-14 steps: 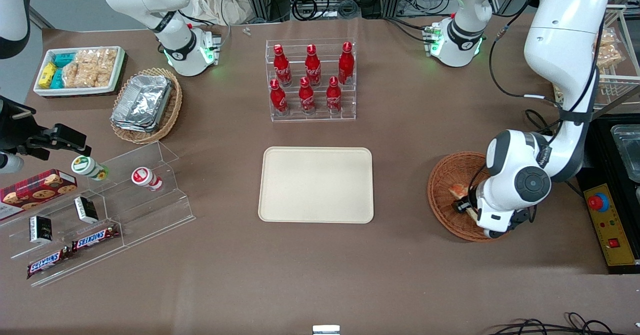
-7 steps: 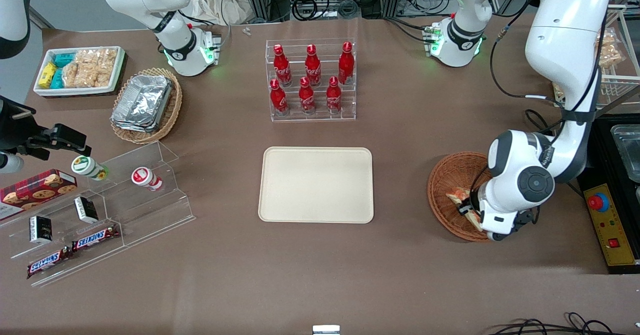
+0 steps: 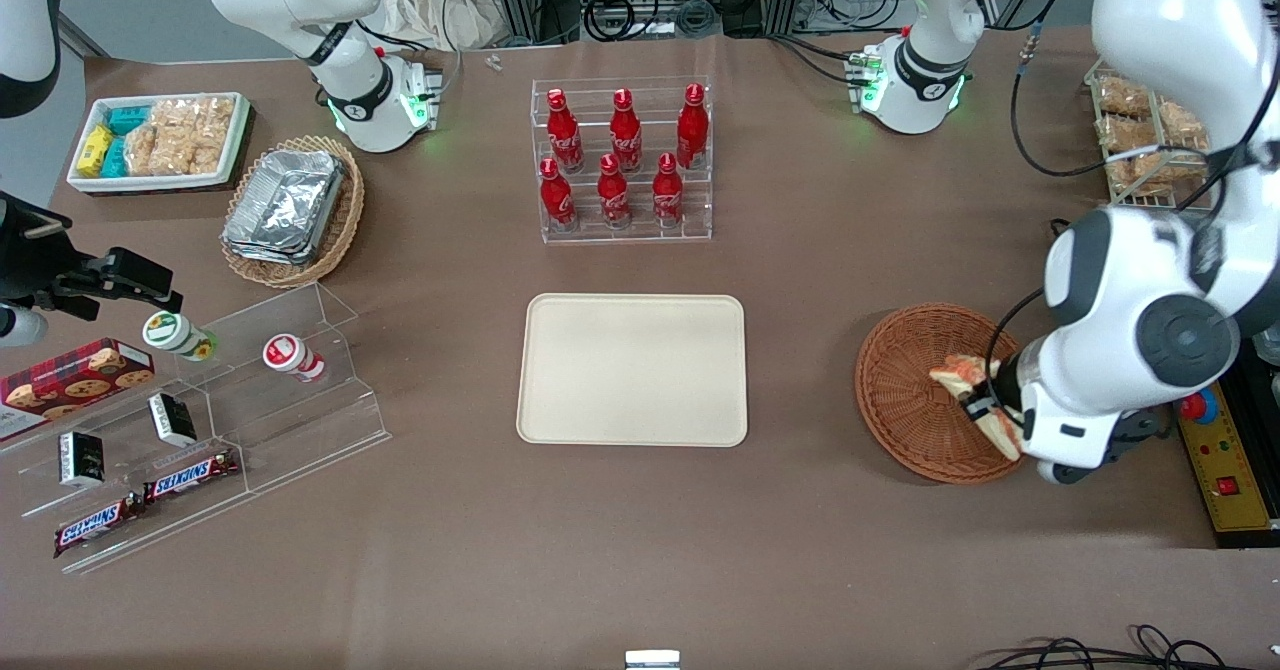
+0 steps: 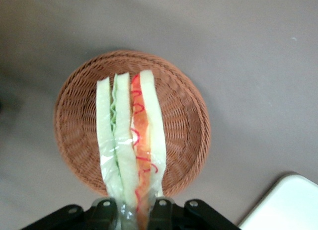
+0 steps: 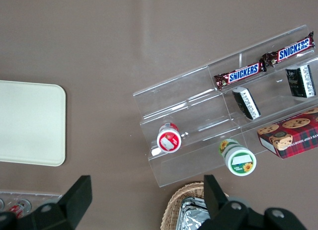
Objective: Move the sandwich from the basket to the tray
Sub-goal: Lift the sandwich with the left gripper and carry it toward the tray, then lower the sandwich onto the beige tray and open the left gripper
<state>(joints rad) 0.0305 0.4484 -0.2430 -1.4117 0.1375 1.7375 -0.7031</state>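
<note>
Your gripper (image 4: 133, 210) is clamped on the sandwich (image 4: 130, 145) by its narrow end, and the wedge hangs above the basket (image 3: 915, 390), clear of the weave. So the pick is done; what you have left is the carry and the set-down. Taking the basket as landmark: the tray (image 3: 632, 370) lies well apart from it toward the parked arm's end, bare, with open table between. From the basket, the bottle rack (image 3: 622, 160) sits farther from the front camera and toward the tray's side. Counts: one sandwich, one basket with nothing else visible in it, one tray, six red bottles.
</note>
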